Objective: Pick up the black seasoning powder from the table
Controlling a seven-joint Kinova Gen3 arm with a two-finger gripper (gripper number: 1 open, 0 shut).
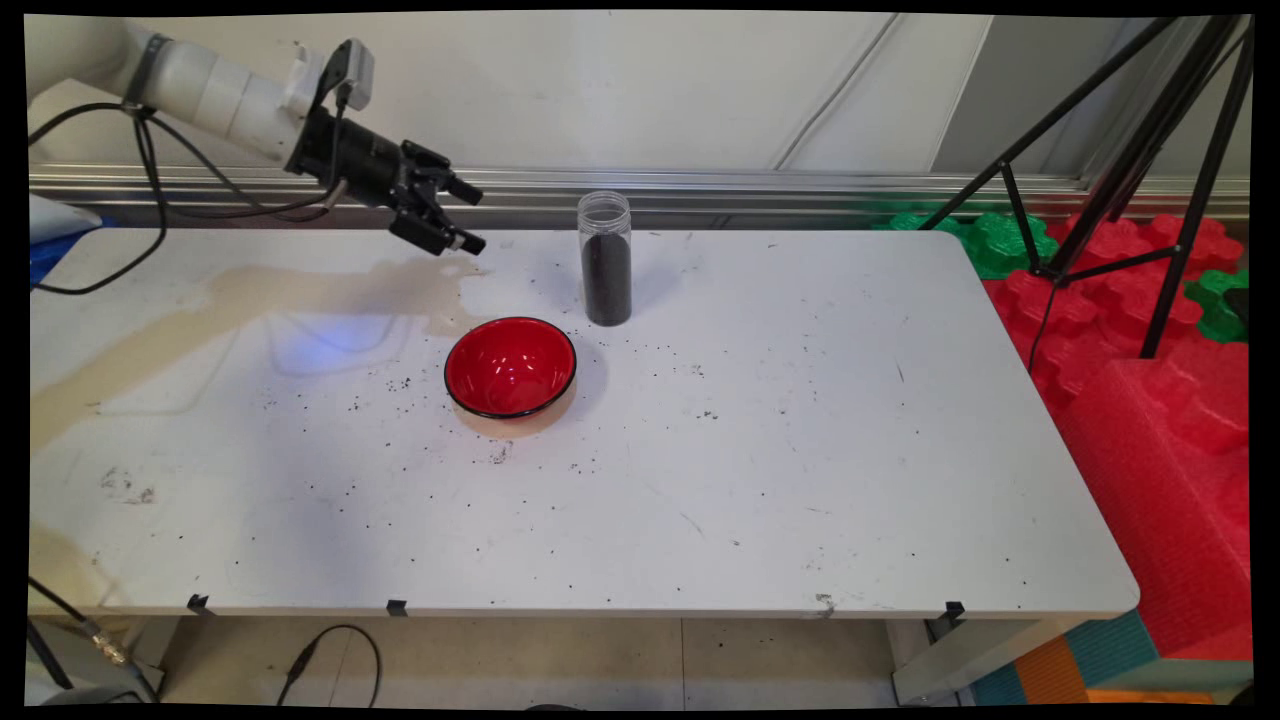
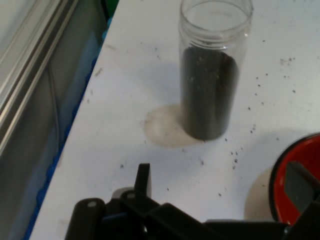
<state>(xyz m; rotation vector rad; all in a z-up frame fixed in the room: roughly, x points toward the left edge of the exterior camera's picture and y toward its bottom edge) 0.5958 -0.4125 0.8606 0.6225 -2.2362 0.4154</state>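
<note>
Holding gripper (image 1: 452,215) above table's (image 1: 800,450) far left, fingers spread, gripping nothing; jar (image 1: 605,258) standing upright off to its right, long axis vertical, dark granules filling lower part; I'm seeing bowl (image 1: 510,366) just beside jar, nearer camera.

- Arm (image 1: 215,95): white, rounded tubular links, with a grey band round the link near the upper left.
- Wrist (image 1: 350,160): black cylindrical section joining the white link to the pincer.
- Camera (image 1: 345,75): small pale grey housing mounted on top of the wrist.
- Cables (image 1: 150,190): thin, black, hanging in loops below the arm.
- Pincer (image 1: 465,215): black linkage with two short black fingers (image 1: 470,241); in the hand view, matt black bars with round pivot pins.
</note>
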